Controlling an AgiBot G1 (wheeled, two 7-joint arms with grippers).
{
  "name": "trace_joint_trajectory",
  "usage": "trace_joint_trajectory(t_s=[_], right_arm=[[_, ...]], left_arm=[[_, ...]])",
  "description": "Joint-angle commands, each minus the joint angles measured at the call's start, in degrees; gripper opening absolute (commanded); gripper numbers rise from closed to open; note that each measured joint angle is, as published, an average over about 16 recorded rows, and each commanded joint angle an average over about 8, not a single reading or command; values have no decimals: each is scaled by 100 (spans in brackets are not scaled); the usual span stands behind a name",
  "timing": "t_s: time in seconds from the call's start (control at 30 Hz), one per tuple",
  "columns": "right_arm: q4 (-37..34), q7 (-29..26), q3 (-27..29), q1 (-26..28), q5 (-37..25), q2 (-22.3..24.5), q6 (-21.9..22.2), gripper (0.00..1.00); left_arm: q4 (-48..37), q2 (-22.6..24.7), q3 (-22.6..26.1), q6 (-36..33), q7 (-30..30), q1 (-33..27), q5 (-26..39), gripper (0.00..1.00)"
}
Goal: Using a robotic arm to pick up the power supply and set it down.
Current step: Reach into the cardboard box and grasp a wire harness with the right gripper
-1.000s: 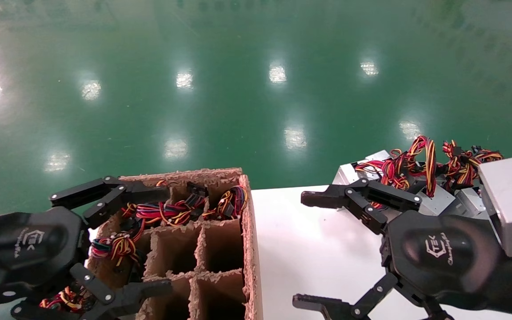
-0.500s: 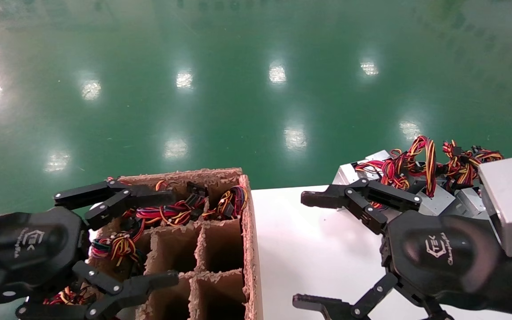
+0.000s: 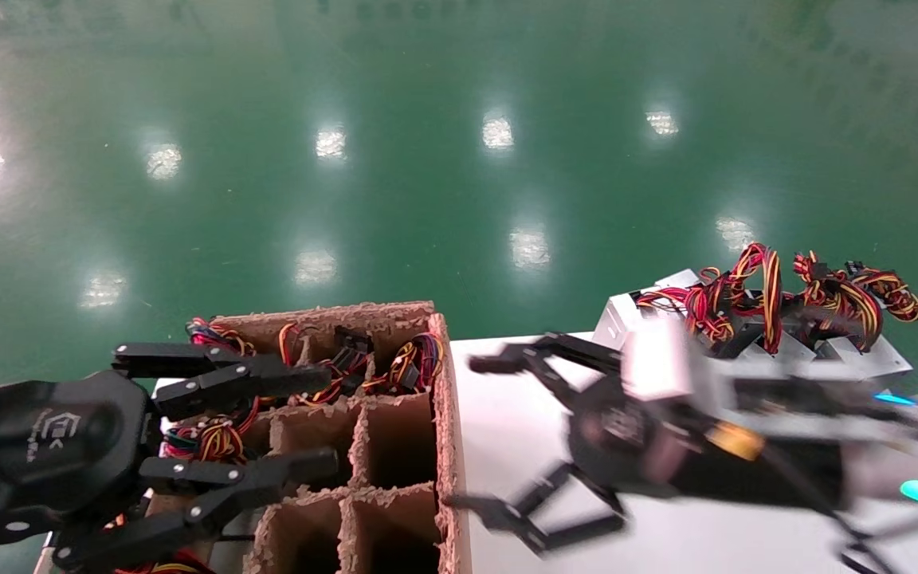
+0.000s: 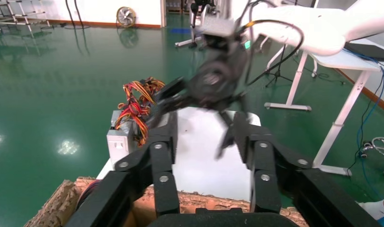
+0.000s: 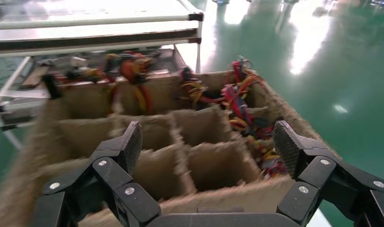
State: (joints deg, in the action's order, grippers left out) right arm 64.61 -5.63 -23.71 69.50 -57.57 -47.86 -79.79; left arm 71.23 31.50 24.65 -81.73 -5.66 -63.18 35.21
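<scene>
Right gripper (image 3: 467, 434) over table, fingers spread, empty; left gripper (image 3: 323, 418) fingers spread, empty

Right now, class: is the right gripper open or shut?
Open. The right gripper has its fingers spread wide apart, nothing held between them.

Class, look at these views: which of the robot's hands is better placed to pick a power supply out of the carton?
Left, probably. The left hand hangs open right over the carton cells holding wired supplies. The right hand, also open, is over the white table beside it.
</scene>
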Motion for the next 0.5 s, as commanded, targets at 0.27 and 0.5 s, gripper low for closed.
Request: trace_joint_trajectory(t_s=[0.27, 0.5], right_arm=[[-1659, 528, -555, 869, -864, -1431, 350, 100], [-3052, 1134, -815, 1368, -1183, -2358, 415, 100]], left_arm=[[0, 0, 0, 0, 0, 0, 0, 0], [0, 0, 0, 0, 0, 0, 0, 0]])
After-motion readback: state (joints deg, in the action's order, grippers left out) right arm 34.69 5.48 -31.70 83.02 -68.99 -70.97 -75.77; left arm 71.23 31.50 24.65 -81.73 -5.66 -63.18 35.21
